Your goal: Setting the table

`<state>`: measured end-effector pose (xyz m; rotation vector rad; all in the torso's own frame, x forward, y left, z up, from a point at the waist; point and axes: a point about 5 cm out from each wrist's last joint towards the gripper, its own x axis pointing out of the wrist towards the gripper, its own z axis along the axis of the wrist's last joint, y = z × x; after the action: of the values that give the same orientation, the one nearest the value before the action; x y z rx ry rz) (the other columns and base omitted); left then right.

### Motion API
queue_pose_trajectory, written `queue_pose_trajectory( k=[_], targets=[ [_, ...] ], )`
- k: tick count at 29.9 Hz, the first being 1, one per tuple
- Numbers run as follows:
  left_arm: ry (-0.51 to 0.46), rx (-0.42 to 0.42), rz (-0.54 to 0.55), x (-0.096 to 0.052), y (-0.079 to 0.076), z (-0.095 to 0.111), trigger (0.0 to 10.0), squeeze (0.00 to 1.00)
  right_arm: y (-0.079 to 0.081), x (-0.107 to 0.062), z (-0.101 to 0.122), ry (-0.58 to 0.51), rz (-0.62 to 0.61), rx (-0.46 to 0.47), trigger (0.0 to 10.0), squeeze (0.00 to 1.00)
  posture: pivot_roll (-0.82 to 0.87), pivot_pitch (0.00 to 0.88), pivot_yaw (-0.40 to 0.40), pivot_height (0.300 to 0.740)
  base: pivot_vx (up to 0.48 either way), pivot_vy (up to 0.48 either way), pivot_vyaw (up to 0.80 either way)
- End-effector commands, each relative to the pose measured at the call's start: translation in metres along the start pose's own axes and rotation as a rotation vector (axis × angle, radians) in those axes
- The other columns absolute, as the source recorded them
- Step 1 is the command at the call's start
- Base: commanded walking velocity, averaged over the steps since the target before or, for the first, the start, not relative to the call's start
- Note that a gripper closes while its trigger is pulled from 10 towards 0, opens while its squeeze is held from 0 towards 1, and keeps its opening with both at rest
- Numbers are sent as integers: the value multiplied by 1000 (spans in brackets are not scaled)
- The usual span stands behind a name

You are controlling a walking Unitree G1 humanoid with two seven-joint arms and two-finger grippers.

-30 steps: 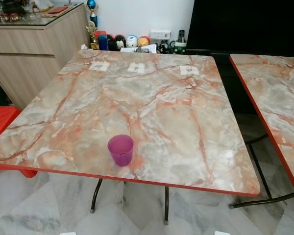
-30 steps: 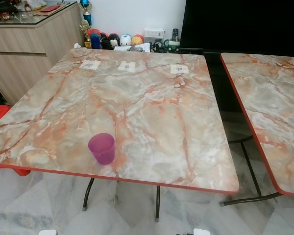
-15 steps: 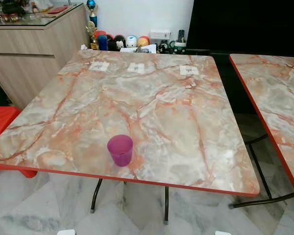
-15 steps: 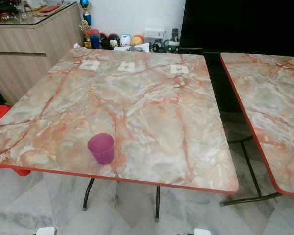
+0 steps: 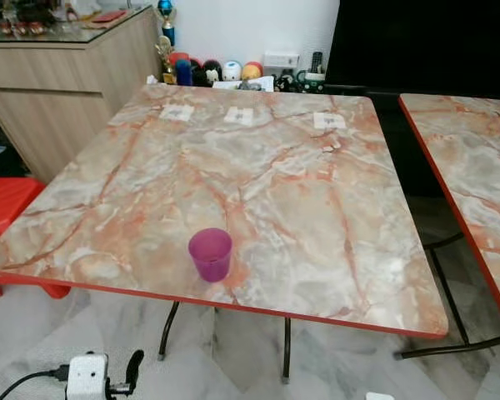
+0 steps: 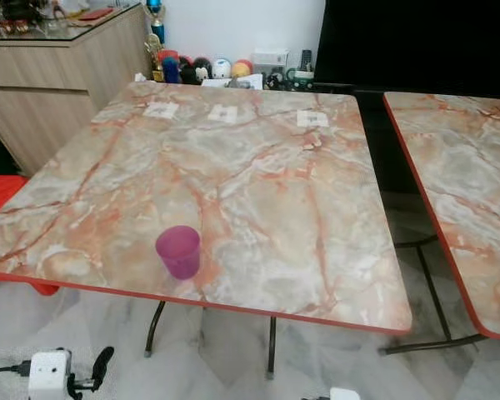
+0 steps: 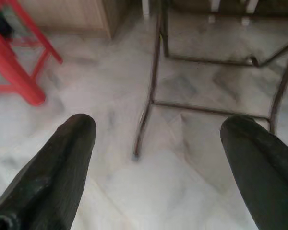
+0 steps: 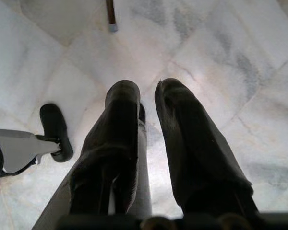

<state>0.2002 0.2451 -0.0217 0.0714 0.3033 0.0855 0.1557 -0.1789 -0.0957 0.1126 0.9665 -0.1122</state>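
Black-fingered left gripper, spread wide, empty, low over floor. Right gripper, nearly pressed together, empty. Purple cup: upright by the marble table's near edge. Risk: utensil slipping from its narrow pinch.

Even, bright indoor light; head views sharp across the marble-pattern table, which carries a soft sheen and a small glare spot near its front right corner. Faint shadow beside the purple cup. Dark panel at rear underexposed, detail lost. Wrist views softer: black fingers blurred close up; pale floor washed out, mildly blurred.
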Motion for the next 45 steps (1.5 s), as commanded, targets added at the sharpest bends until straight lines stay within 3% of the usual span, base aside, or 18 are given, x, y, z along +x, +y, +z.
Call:
queue_pose_trajectory(
  k=[1, 8, 11, 17, 24, 28, 37, 45],
  targets=[
    [90, -34, -18, -3, -8, -17, 10000, 0, -2, -1, -4, 15, -4, 5, 10000, 0, 68, 61, -2, 740, 0, 0, 0],
    [144, -42, -33, -10, -9, -25, 10000, 0, -4, -1, -5, 16, -15, 15, 10000, 0, 72, 74, -10, 740, 0, 0, 0],
    [254, -38, -19, -15, -6, -39, 10000, 0, -6, -2, -7, 24, -24, 21, 10000, 0, 73, 77, -15, 740, 0, 0, 0],
    [358, -32, -2, -20, -3, -52, 10000, 0, -6, -2, -6, 18, -27, 35, 10000, 0, 65, 78, -11, 740, 0, 0, 0],
    [571, -29, 15, -43, -2, -80, 10000, 0, -4, -1, -3, 14, -23, 38, 10000, 0, 70, 89, -9, 740, 0, 0, 0],
    [614, -29, 13, -48, -2, -85, 10000, 0, -3, -1, -3, 12, -23, 40, 10000, 0, 62, 91, -3, 740, 0, 0, 0],
    [631, -53, 7, -41, -12, -84, 10000, 0, -2, 0, -2, 7, -29, 53, 10000, 0, 58, 93, -2, 740, 0, 0, 0],
    [632, -56, 10, -43, -9, -84, 10000, 0, -2, -1, -2, 6, -30, 53, 10000, 0, 57, 94, -2, 740, 0, 0, 0]
  ],
)
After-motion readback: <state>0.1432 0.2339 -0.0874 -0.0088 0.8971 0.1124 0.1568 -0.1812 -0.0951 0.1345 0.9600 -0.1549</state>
